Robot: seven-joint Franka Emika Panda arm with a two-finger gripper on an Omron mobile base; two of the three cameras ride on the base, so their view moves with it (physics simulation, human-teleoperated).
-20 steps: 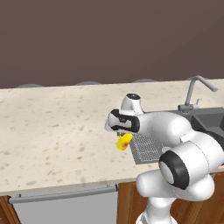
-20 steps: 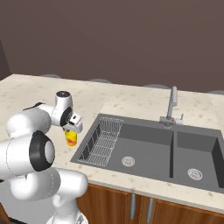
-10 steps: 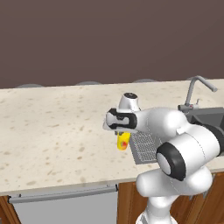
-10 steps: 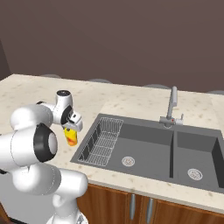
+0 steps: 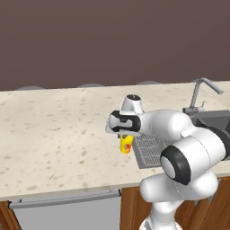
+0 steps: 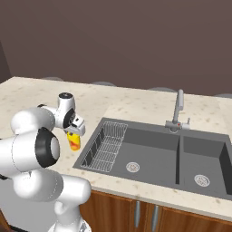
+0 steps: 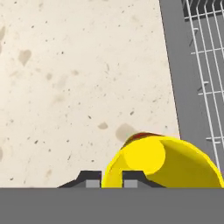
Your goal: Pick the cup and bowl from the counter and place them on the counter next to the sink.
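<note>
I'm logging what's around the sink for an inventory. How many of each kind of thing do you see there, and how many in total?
Yellow cup: 1
Sink, double basin: 1
Faucet: 1
Wire rack: 1
Round drains: 2
Total: 6

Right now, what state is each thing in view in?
cup: upright on the counter beside the sink's left rim, right under the gripper
fingers: straddling the cup's rim; grip or release cannot be told
sink: both basins dry, nothing on the drains
wire rack: sitting in the left basin, nothing in it
faucet: not running
</note>
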